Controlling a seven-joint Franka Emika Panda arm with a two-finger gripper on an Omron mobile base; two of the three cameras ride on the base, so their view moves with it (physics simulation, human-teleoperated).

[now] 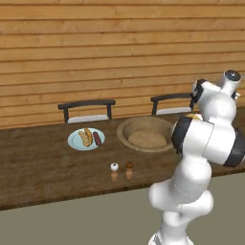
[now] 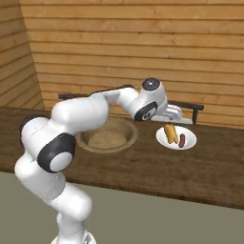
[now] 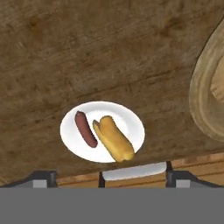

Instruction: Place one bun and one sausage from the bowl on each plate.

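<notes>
Near the front edge of the table: two small shakers, no writing legible. Farther in, a pale blue plate toward the left end, bun and sausage already on it. Tan bowl mid-table, apparently empty. Right end, by the far edge: second plate directly below the gripper, bun and sausage side by side, long axes roughly parallel. Fingers spread, holding nothing.

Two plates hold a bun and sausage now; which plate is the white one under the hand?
The white plate to the right of the bowl, seen in the hand view. The other plate is pale blue and lies left of the bowl.
</notes>
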